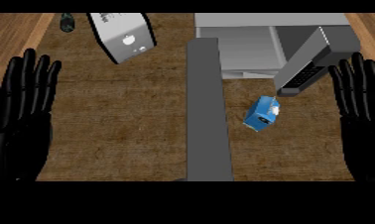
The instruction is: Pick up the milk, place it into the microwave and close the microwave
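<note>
My left hand [26, 114] rests at the left edge with fingers straight, spread and pointing up, holding nothing. My right hand [357, 114] rests likewise at the right edge, fingers straight and slightly apart, holding nothing. The milk [261, 115], a small blue carton with pale markings too small to read, lies tilted on the counter [117, 119], near my right hand on its left side and not touching it. Beyond the carton stands the microwave [242, 44], a smooth grey box with its cavity exposed. Its door [315, 59] stands open, and a grey piece near my right fingertips carries a dark keypad strip with illegible keys. The door, a flat matte grey bar [209, 114], runs lengthwise between my hands. Beyond my left hand lies a tilted silver slab [124, 37] bearing a white emblem and fine unreadable print, with a small dark object [67, 22] beside it. The counter surface is dark grained wood.
</note>
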